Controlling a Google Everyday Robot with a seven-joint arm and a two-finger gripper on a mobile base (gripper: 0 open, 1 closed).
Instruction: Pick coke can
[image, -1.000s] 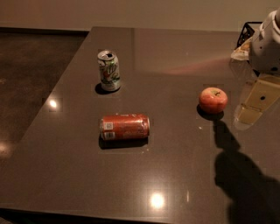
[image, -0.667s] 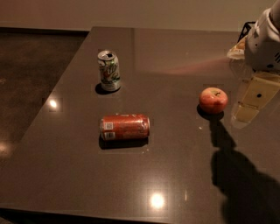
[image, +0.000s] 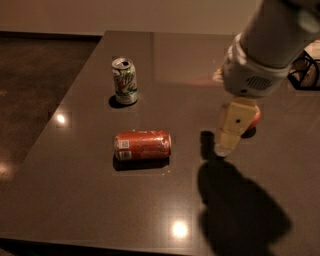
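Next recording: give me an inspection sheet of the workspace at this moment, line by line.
Surface: dark glossy table.
Job's things: coke can lying on its side near the table's middle, nothing touching it.
Clutter: white-and-green can upright, farther back than the coke can; apple partly hidden behind the gripper.
Grippers: gripper over the table, toward the picture's right of the coke can, apart from it.
Cables: dark wire-like shapes at the right edge; cannot tell what they are.
Surroundings: dark floor at left, pale wall behind.
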